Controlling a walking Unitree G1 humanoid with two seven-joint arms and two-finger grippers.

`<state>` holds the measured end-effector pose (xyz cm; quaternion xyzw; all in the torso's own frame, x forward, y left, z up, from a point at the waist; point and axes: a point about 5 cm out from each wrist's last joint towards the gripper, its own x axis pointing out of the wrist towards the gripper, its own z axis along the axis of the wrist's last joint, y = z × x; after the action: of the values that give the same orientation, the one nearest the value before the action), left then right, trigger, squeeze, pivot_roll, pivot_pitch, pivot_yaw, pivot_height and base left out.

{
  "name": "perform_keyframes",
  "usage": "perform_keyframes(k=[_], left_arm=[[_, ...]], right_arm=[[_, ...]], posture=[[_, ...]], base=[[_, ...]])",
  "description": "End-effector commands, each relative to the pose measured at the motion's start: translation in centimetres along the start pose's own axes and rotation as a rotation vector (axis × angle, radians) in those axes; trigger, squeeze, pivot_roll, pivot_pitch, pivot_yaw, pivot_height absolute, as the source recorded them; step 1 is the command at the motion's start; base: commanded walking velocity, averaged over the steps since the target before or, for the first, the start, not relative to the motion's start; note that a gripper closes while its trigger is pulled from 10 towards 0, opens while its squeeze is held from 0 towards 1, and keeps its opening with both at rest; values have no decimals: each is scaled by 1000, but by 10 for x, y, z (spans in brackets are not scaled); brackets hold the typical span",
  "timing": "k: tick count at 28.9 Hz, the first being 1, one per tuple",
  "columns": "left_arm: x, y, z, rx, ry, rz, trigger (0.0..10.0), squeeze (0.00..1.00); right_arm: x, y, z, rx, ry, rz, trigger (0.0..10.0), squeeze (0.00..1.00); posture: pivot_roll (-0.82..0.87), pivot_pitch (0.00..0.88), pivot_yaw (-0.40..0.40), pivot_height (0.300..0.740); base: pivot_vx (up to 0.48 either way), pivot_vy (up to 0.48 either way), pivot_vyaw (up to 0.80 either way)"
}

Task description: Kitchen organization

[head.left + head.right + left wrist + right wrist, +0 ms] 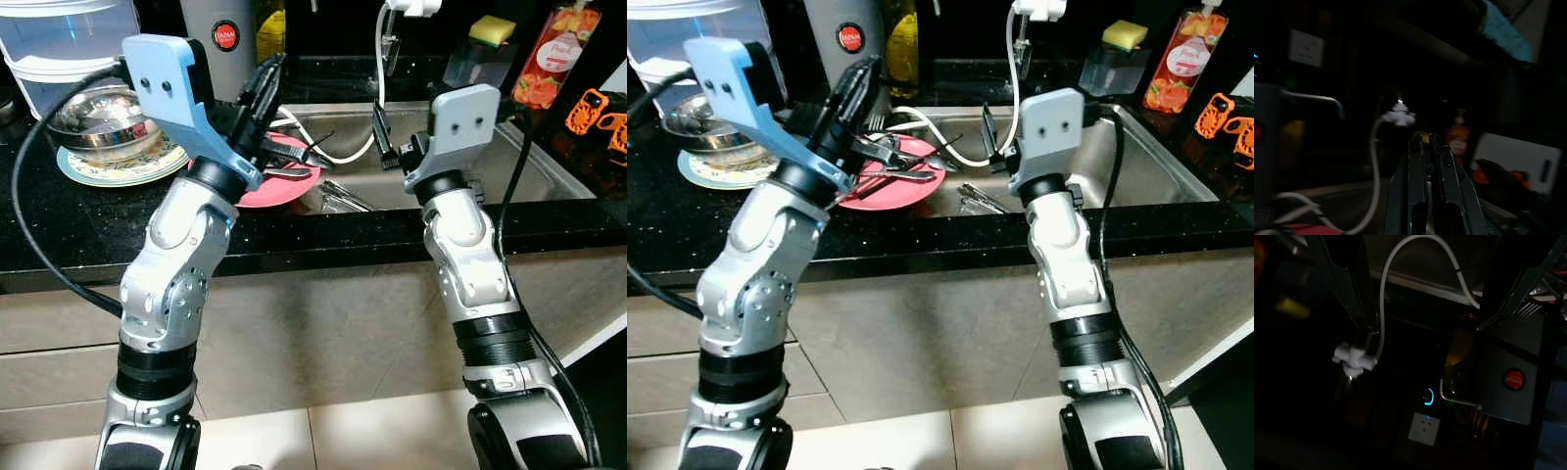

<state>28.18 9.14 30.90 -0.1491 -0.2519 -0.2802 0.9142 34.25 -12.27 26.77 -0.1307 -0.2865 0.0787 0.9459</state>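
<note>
A pink plate point(294, 186) holding several pieces of cutlery point(890, 157) lies on the black counter point(88, 225) at the sink's left edge. My left gripper point(266, 78) is raised above that plate, its fingers point(1418, 186) pressed together and shut on nothing I can make out. My right gripper point(390, 147) hovers over the steel sink point(534, 166) near the white hose point(345, 155). Its fingers point(1347, 279) stand wide apart and open, with nothing between them. More utensils point(341, 199) lie in the sink basin.
A steel bowl point(98, 113) sits on stacked plates point(118, 166) at the counter's left, behind it a clear container point(59, 39) and a grey canister point(223, 39). A soap bottle point(556, 54), sponge point(493, 29) and orange object point(600, 116) stand beside the sink.
</note>
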Motion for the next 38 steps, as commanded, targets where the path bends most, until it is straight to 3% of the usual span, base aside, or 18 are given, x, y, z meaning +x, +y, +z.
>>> perform_keyframes(k=[1, 4, 8, 15, 16, 18, 19, 20, 38], left_arm=[[-1, -4, -1, -53, 5, -32, 10000, 0], [-2, -6, 1, -143, 6, -76, 10000, 0], [-3, -7, 2, -174, 17, -97, 10000, 0], [-7, -9, -2, -202, 46, -114, 10000, 0], [-7, -9, -3, -205, 50, -111, 10000, 0], [-8, -9, -3, -208, 54, -107, 10000, 0], [-8, -9, -3, -208, 54, -107, 10000, 0], [-9, -8, -4, -209, 59, -105, 10000, 0], [-10, -3, -7, -164, 81, -52, 10000, 0]], right_arm=[[0, 6, 2, -43, -25, 33, 10000, 0], [-1, 23, 4, -112, -74, 123, 10000, 0], [-3, 34, 2, -197, -108, 161, 10000, 0], [-2, 36, -1, -249, -116, 148, 10000, 0], [-1, 35, -1, -252, -116, 137, 8667, 0], [0, 32, -2, -256, -112, 116, 3255, 0], [0, 32, -2, -256, -112, 116, 3255, 0], [1, 31, -2, -258, -111, 105, 0, 0], [2, 24, -10, -297, -99, 51, 0, 0]], posture=[[170, 0, -15, 740], [170, 0, -15, 740], [171, 0, -15, 740], [174, 0, -16, 740], [173, 0, -16, 740], [173, 0, -16, 740], [173, 0, -16, 740], [173, 0, -16, 740], [172, 0, -20, 740]], base=[[0, 0, 0], [0, 0, 0], [0, 0, 0], [0, 0, 0], [0, 0, 0], [0, 0, 0], [0, 0, 0], [0, 0, 0], [0, 0, 0]])
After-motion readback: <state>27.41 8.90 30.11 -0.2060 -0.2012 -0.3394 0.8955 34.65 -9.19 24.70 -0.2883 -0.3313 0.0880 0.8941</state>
